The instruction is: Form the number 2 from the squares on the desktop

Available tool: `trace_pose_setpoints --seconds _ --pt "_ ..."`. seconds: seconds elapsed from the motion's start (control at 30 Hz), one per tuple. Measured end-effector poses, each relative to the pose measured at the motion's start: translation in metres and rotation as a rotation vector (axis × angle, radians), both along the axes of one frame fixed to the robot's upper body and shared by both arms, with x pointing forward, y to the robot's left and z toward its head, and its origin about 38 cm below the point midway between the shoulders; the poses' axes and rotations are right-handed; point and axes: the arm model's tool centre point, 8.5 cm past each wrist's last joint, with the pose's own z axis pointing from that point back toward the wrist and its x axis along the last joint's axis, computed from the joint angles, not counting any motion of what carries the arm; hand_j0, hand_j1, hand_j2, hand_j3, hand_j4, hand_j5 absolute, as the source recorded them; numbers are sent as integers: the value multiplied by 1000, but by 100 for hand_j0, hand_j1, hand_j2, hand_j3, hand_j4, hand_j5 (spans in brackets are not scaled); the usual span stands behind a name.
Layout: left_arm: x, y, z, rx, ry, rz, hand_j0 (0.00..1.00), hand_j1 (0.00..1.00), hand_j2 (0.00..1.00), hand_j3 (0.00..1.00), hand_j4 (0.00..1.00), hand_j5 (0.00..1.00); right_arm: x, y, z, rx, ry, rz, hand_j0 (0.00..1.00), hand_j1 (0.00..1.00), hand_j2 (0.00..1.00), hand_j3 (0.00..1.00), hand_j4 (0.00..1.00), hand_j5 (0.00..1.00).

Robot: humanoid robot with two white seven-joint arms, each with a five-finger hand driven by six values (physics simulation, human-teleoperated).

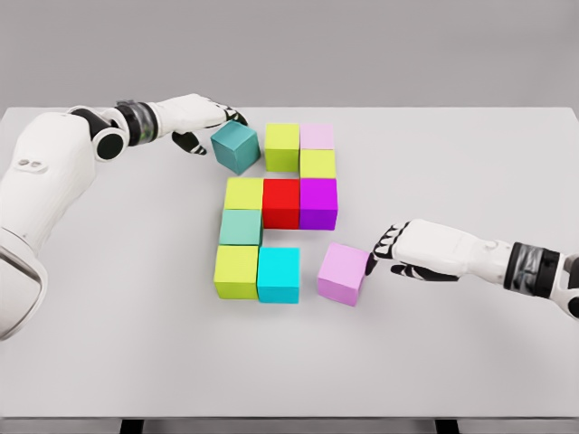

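Most of my 2 stands on the table (109,362); two ends are unfinished. My left hand (204,122) pinches the teal cube (236,146) beside the top row, and my right hand (403,251), fingers curled, touches the pink cube (343,274) near the bottom row

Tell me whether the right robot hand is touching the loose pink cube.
Touching. In the head view the right robot hand has its fingertips pressed against the right face of the pink cube, with no table visible between them.
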Motion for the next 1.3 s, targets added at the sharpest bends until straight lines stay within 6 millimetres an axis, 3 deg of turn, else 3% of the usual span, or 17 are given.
trace_pose_setpoints --seconds 0.3,0.93,1.3 --pt "1 11 2 1 -2 20 82 82 82 82 82 82 11 5 9 6 -30 2 57 57 57 57 57 57" --pt "1 20 4 -9 -7 38 87 87 87 87 87 87 22 5 -5 -7 8 -14 57 57 57 57 57 57" --pt "0 37 1 -1 3 72 90 90 90 90 90 90 19 3 -18 -15 48 -20 57 57 57 57 57 57"
